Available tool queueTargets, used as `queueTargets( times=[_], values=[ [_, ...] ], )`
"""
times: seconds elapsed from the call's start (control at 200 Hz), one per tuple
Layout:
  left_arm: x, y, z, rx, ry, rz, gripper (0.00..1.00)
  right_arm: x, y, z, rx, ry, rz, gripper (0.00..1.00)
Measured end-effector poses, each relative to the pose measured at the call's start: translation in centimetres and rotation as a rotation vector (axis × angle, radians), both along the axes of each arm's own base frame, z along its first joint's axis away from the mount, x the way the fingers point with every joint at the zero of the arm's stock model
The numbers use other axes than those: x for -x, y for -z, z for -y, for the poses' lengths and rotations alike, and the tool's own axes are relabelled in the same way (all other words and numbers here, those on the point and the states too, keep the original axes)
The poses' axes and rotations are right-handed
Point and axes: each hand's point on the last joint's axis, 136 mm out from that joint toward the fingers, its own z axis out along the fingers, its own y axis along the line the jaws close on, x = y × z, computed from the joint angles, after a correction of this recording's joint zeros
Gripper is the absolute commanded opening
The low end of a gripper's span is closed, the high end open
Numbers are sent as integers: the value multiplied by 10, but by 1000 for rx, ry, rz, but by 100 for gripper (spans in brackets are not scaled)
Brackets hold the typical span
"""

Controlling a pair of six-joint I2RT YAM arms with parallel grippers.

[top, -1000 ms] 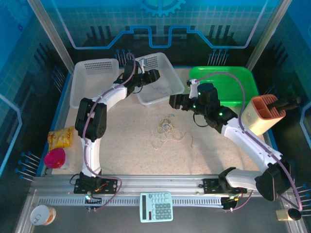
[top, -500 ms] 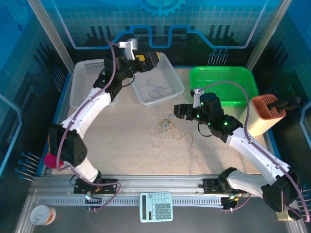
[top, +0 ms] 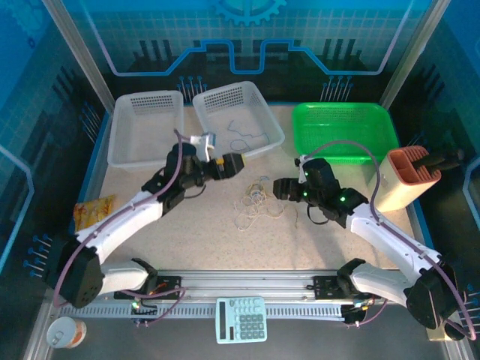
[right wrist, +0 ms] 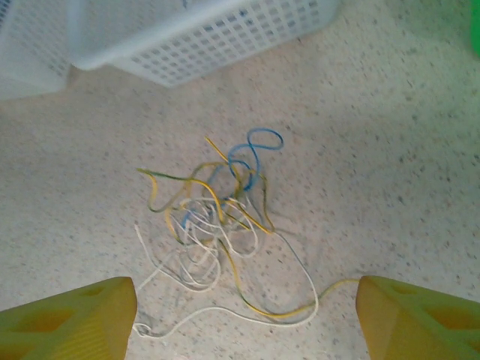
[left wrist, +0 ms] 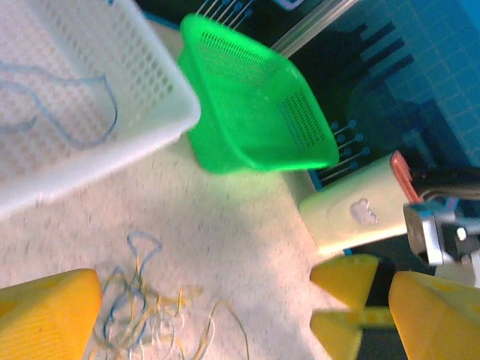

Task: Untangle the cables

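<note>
Three baskets along the back of the table (top: 187, 247). White basket at back left (top: 139, 135) sits just beside a 2nd white basket (top: 217, 101), which is turned at an angle. The 2nd one holds one thin blue-grey cable (top: 244, 139), lying loose and curly on its floor; the left wrist view shows it as an open loop against the mesh. Green basket (top: 345, 131) is at back right, near the 2nd white one but apart from it. A cream holder w/ orange top (top: 401, 180) stands just right of the green basket, off its front corner.

The other cables (right wrist: 217, 217) are outside every basket: whitish, tan-yellow and blue-grey strands in one tangle on the bare table, in front of the 2nd white basket, approx. mid-table, btwn the two grippers. One white strand and one yellow one trail out toward the near side.

Left gripper (top: 232, 163): jaws spread wide, nothing in them. It's just left of the tangle, near the front edge of the 2nd white basket.

Right gripper (right wrist: 244, 319): jaws apart, nothing btwn them, pointed at the tangle from the right. The yellow fingers (right wrist: 67, 319) are not touching any strand.
</note>
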Motion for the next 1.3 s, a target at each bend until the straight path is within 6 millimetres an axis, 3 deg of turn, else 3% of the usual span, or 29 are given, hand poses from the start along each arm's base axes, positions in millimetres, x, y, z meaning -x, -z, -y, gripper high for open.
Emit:
queueTargets(
  times=[0.205, 0.395, 0.565, 0.875, 1.301],
  values=[
    [38, 35, -21, 5, -66, -56, 99, 13, 32, 21, 62, 95, -94, 72],
    [39, 32, -27, 23, -102, -53, 99, 32, 76, 40, 136, 172, -219, 56],
    [38, 31, -24, 45, -106, -59, 99, 44, 102, 53, 204, 218, -296, 47],
    [35, 40, -18, 47, -105, -88, 99, 48, 129, 58, 286, 233, -363, 43],
    [34, 44, -15, 42, -101, -94, 99, 44, 146, 51, 315, 208, -385, 36]
  ],
)
